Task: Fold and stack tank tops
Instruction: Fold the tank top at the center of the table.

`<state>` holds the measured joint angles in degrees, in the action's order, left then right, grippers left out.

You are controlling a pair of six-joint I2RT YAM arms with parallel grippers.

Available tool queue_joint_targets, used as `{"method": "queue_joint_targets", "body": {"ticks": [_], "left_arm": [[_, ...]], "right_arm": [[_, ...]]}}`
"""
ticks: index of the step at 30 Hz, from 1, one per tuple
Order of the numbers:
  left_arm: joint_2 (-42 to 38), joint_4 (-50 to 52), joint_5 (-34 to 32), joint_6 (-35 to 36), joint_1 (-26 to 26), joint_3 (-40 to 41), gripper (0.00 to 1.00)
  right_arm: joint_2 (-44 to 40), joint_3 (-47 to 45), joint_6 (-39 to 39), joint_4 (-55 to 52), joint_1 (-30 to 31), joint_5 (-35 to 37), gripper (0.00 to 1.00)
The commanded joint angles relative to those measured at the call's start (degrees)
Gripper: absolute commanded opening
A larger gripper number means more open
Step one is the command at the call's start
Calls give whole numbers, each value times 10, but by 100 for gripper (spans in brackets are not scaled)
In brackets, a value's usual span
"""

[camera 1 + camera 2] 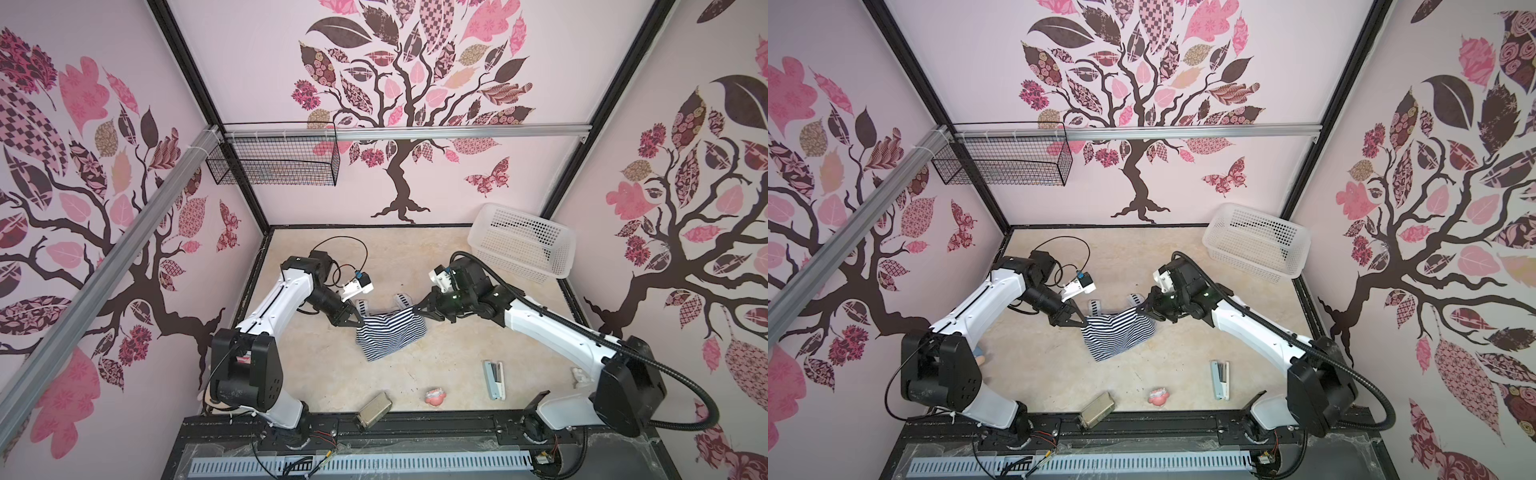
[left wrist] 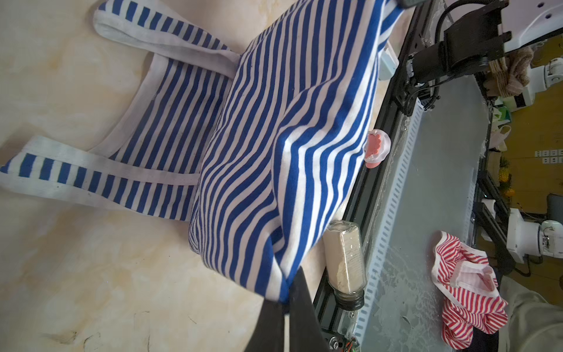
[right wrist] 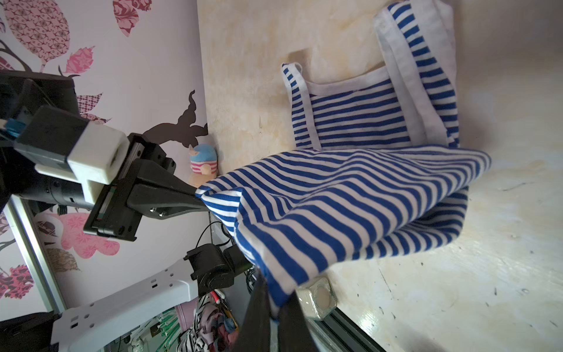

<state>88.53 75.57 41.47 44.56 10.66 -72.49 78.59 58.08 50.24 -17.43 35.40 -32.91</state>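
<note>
In both top views the tank top (image 1: 392, 336) lies at the middle of the table (image 1: 399, 257). Its two straps rest flat toward the back wall and its body is raised in a sagging span between the arms. The left gripper (image 1: 360, 323) and the right gripper (image 1: 417, 309) are each clamped tight on one hem corner. The judged purpose is to carry the hem over toward the straps and halve the garment. A white perforated plastic basket (image 1: 519, 245) stands in the far right corner, well apart. A stapler (image 1: 493, 380), a pink toy (image 1: 435, 397) and a glass jar (image 1: 374, 409) lying on its side sit near the front edge, clear of the cloth. In the left wrist view the jaws are closed on a bunched hem corner. The fabric is thin, soft jersey with narrow blue-and-white stripes, draping in loose folds, and broad white trim edges the neck and armholes. In the right wrist view the dark tapered fingers (image 3: 256, 323) nip the opposite corner. The lifted layer hangs above the flat chest panel and is not yet laid on it. The table surface is pale, mottled and scuffed. No stack is visible, and the fold is judged to be about midway.
</note>
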Motion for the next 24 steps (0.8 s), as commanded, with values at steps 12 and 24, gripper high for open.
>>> {"method": "queue_joint_targets", "body": {"ticks": [12, 24], "left_arm": [[-22, -18, 19, -36, 64, 16, 0], [-16, -7, 51, -28, 79, 43, 0]], "right_arm": [[-196, -143, 68, 34, 25, -3, 2], [-286, -259, 129, 78, 60, 23, 1]]}}
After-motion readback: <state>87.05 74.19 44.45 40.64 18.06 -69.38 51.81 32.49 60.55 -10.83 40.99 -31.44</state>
